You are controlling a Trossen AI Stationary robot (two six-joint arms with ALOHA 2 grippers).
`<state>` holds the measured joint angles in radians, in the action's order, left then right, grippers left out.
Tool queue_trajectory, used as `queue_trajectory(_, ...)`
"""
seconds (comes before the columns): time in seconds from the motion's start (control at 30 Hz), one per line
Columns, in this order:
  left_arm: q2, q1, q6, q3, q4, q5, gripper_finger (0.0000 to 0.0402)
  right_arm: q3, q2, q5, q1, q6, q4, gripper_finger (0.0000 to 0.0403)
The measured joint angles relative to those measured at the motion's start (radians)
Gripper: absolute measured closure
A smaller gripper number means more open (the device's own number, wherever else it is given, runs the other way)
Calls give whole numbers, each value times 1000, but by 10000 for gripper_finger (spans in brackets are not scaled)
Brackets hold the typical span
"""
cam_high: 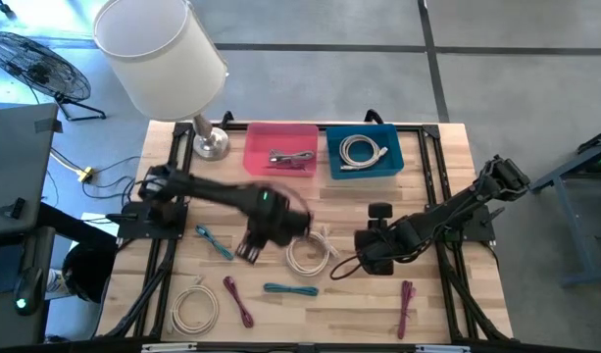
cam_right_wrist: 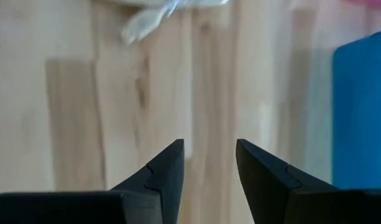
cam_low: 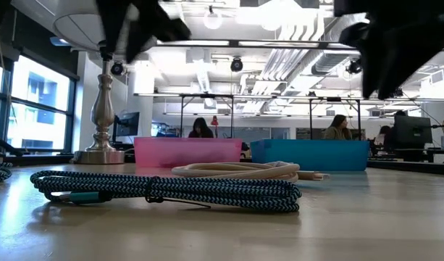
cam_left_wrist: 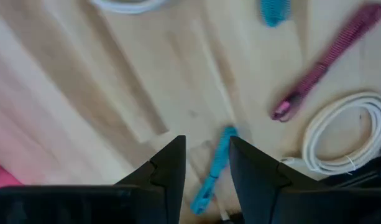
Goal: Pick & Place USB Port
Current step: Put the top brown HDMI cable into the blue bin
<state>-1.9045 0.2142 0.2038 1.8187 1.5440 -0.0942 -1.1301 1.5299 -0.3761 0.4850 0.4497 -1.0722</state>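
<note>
A wooden table [cam_high: 447, 304] carries two bins at its far edge: a pink bin [cam_high: 280, 150] with a grey cable [cam_high: 292, 157] lying in it, and just beside it a blue bin [cam_high: 365, 152] that holds a coiled white cable [cam_high: 362, 151]. A lamp [cam_high: 163, 51] with a white shade and a silver base stands on the other side of the pink bin.

The left gripper [cam_high: 249, 249] hangs over the middle of the table, on the near side of the pink bin. In the left wrist view its two dark fingers [cam_left_wrist: 171, 168] stand a little apart with nothing between them, and beyond the gap a teal cable [cam_left_wrist: 212, 171] lies on the wood. From above, that teal cable [cam_high: 215, 241] lies just beside the left gripper, on the lamp's side.

The right gripper [cam_high: 375, 250] hovers on the near side of the blue bin. Its fingers [cam_right_wrist: 168, 165] are parted and empty over bare wood, with the blue bin's wall at the edge of the right wrist view.

A cream cable coil [cam_high: 308, 255] lies between the two grippers. A second teal cable [cam_high: 291, 289] lies nearer the table's front edge than that coil. Well away from the pink bin, along the front, lie another white coil [cam_high: 194, 306], a magenta cable [cam_high: 237, 300] beside it, and a second magenta cable [cam_high: 407, 304] toward the right arm's side.

In the low view, the braided teal cable [cam_low: 164, 190] stretches across the foreground with the cream coil [cam_low: 240, 170] behind it, in front of the two bins. People sit in the room beyond the table.
</note>
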Motion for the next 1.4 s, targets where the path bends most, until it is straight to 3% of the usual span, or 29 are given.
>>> queue_trajectory(0.27, 0, 227, -221, 0, 10, 170, 282, 0, 0, 98, 3, 133, -320, 265)
queue_trajectory(0.37, 0, 269, -397, 0, 31, 286, 282, 0, -13, 94, 18, 214, -482, 265)
queue_trajectory(0.5, 0, 297, -584, 0, 28, 410, 282, -1, -71, 163, 49, 247, -486, 265)
queue_trajectory(0.77, -9, 295, -628, -2, 10, 533, 282, -79, -266, 334, 150, 436, -498, 265)
queue_trajectory(1.07, -9, 254, -620, -1, -35, 706, 282, -140, -586, 187, 373, 605, -498, 265)
queue_trajectory(1.3, -9, 214, -620, -2, -43, 734, 282, -78, -862, 11, 478, 661, -498, 265)
queue_trajectory(1.4, -7, 169, -611, -38, -96, 684, 282, -27, -958, -51, 485, 614, -496, 265)
